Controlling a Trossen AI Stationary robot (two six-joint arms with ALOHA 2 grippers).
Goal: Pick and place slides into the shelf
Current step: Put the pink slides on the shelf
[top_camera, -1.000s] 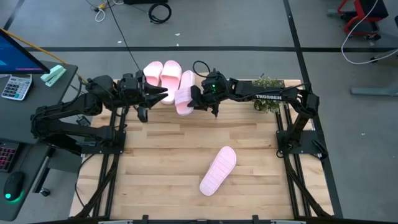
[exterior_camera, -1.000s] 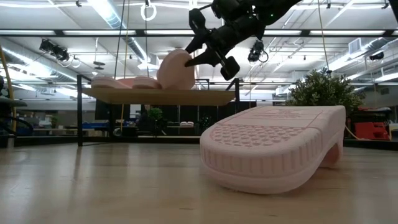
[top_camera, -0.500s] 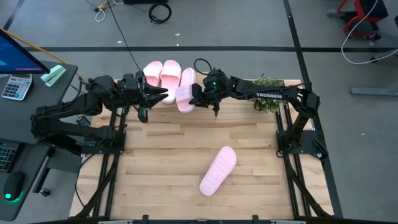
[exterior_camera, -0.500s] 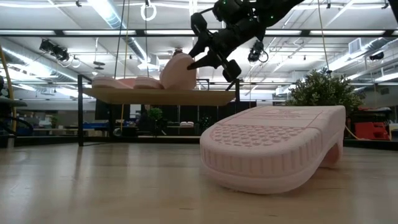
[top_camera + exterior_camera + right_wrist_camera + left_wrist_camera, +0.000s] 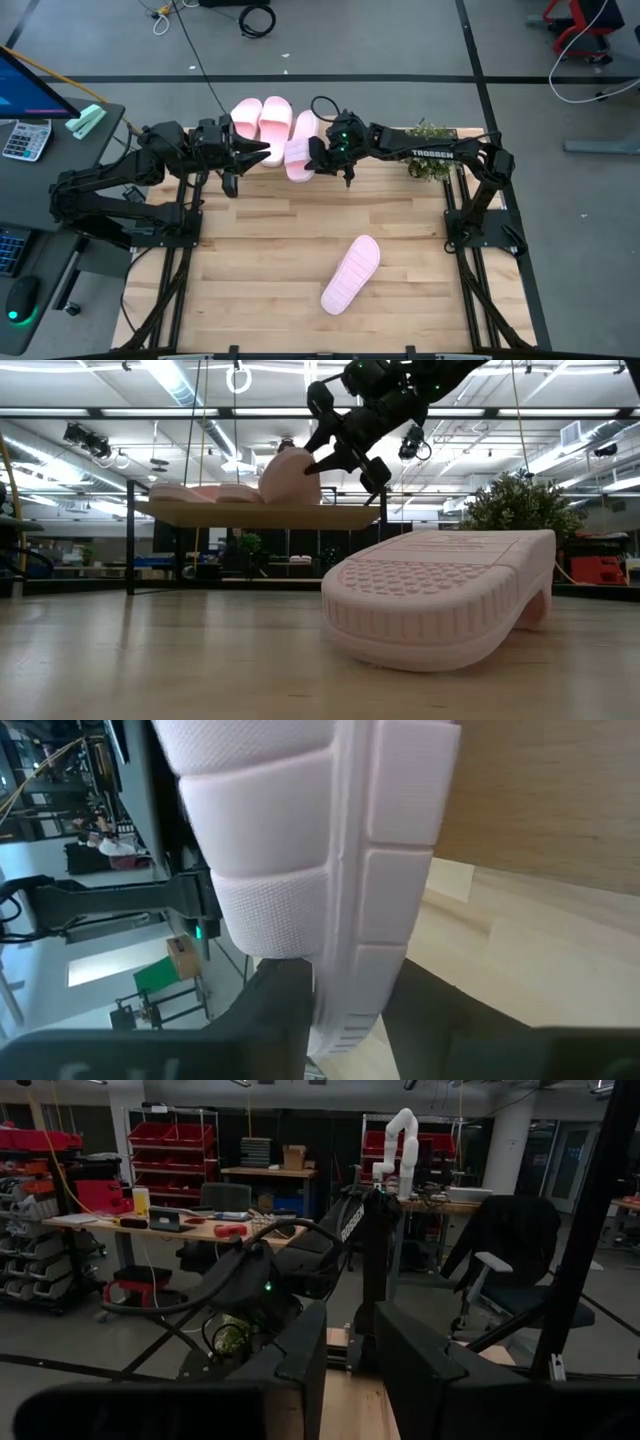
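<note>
Right gripper point(image 5: 318, 158) pinching third pink slide point(image 5: 300, 148) by its sole edge, tilted on edge over the shelf point(image 5: 260, 513) at the far edge of the tabletop point(image 5: 300, 240), just beside two slides already lying flat there point(image 5: 262, 118). Jaws seen straddling the ribbed sole rim in the wrist view. Left gripper point(image 5: 262, 152) hovering near the shelf's left end, fingers narrowly parted, holding nothing. Fourth slide point(image 5: 351, 274) lying sole-up, well apart toward the near edge. Foam judged light, soft, springy, not fragile; sole rim or strap likely best hold; squeeze gently to avoid pop-out on release
</note>
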